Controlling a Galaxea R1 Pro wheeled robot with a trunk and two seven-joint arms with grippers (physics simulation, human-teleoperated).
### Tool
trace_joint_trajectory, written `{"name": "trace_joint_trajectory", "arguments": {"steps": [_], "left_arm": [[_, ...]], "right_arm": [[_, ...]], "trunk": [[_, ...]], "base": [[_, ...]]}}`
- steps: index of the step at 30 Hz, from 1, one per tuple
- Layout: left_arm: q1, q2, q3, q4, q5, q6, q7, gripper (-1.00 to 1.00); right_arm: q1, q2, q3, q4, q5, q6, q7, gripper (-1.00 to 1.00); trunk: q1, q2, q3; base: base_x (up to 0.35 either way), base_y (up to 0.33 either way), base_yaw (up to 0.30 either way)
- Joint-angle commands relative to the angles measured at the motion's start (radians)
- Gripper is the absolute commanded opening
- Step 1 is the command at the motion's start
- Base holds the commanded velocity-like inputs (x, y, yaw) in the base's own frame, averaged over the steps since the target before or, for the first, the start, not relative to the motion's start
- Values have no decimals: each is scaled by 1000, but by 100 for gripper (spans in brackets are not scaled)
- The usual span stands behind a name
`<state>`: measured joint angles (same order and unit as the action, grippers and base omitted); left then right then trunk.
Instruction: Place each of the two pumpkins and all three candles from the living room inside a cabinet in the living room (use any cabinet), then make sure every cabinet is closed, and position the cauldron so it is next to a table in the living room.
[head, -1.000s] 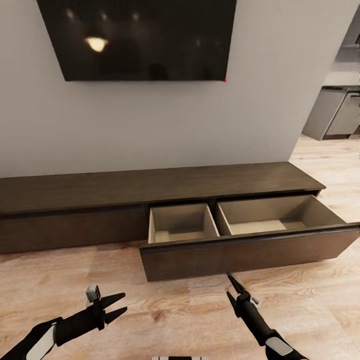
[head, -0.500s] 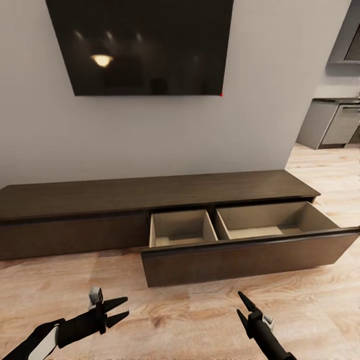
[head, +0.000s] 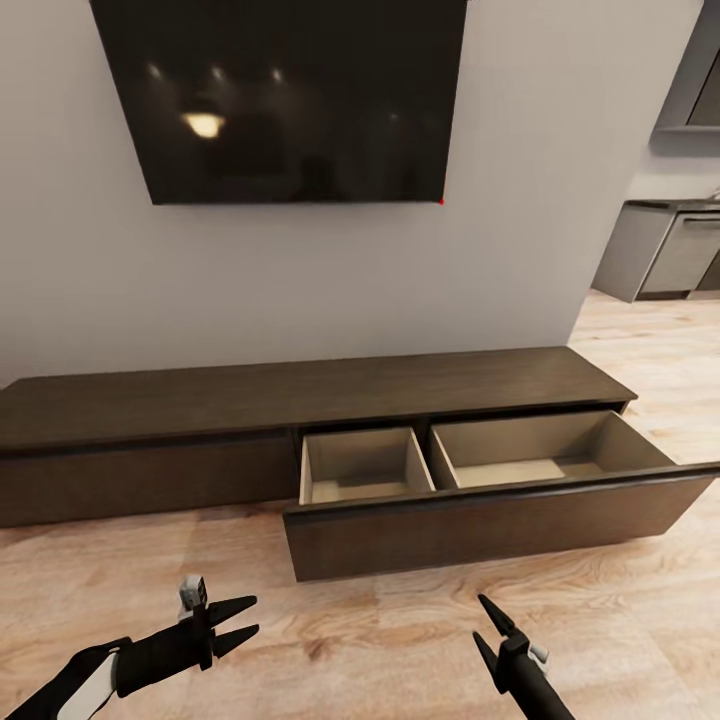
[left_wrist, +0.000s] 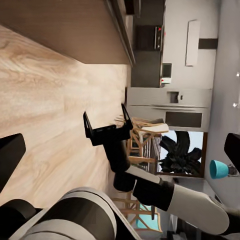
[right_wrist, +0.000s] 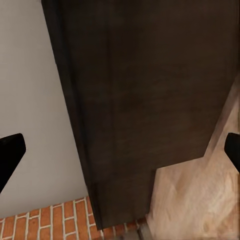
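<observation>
The long low dark-brown cabinet stands against the wall. Its right drawer is pulled out, and both beige compartments inside look empty. Its left front is closed. My left gripper hovers open over the wood floor in front of the closed half. My right gripper is open too, a short way in front of the drawer front; it is also in the left wrist view. The right wrist view looks at the cabinet's dark wood. Pumpkins, candles and cauldron are out of view.
A large black TV hangs on the wall above the cabinet. To the right, the floor runs on to a kitchen counter. A strip of red brick meets the cabinet's end in the right wrist view.
The whole view has shifted, with the cabinet a little farther off and the TV lower in the picture. My right gripper has drawn back from the drawer front. The drawer stays open.
</observation>
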<state>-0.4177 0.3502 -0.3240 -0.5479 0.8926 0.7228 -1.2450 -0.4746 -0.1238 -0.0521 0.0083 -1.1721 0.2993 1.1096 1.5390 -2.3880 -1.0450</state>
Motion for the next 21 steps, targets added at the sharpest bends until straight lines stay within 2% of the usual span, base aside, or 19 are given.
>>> {"name": "trace_joint_trajectory", "arguments": {"steps": [1, 21], "left_arm": [[-1, 1, -6, 0, 8, 9, -1, 100], [-1, 1, -6, 0, 8, 9, 1, 100]], "right_arm": [[-1, -1, -5, 3, 0, 9, 3, 100], [-1, -2, -4, 7, 2, 0, -4, 100]], "trunk": [[-4, 7, 2], [-81, 147, 65]], "base": [[0, 0, 0], [0, 0, 0]]}}
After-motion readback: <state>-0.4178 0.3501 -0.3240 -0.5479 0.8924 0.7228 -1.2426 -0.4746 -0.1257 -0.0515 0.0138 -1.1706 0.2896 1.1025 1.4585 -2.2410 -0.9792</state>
